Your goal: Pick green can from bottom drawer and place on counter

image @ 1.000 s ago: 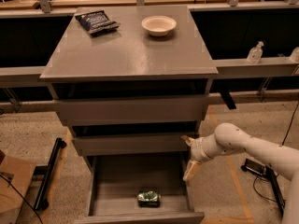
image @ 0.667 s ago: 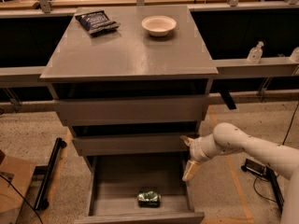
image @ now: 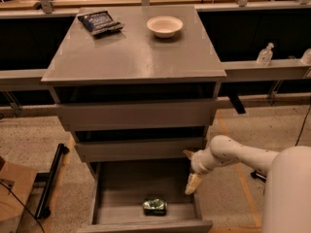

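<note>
"Can (image: 155,206) first — where is it?"

"In the drawer (image: 121,188), close to the front edge, about midway along it."

"And the gripper (image: 190,169)?"

"At the drawer's right edge, toward the back corner. Its fingers are spread and hold nothing, and it is apart from the can."

"So which step?"

"The reach, I'd say — the grasp isn't made yet. Next it needs to move left and toward the front edge, drop over the can, close, then lift it to the counter (image: 136,57)."
</note>
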Controlling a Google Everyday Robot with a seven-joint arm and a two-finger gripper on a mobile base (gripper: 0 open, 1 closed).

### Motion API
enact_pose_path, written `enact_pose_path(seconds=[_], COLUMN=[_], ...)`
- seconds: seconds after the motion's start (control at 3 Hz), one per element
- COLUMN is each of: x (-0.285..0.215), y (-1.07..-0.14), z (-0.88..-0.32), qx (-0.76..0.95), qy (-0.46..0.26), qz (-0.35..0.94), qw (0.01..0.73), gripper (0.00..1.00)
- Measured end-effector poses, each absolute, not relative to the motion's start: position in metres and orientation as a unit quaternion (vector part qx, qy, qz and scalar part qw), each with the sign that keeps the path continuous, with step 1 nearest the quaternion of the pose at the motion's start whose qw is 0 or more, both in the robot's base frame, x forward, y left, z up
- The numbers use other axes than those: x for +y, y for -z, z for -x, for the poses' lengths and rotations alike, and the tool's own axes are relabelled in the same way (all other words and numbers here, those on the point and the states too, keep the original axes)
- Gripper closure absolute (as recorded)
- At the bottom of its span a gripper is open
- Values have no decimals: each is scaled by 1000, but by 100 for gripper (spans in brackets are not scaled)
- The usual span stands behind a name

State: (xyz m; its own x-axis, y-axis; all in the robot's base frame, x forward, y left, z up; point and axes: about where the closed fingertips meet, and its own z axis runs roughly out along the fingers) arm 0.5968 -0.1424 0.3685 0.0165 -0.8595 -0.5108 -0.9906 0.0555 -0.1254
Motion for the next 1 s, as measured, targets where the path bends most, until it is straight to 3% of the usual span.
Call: enact_pose_path(seconds=[1.0], x=[-100], y=[-252], z=[-590], qx=[709], qy=[-176], qz=[650], qw=[208], gripper=[0])
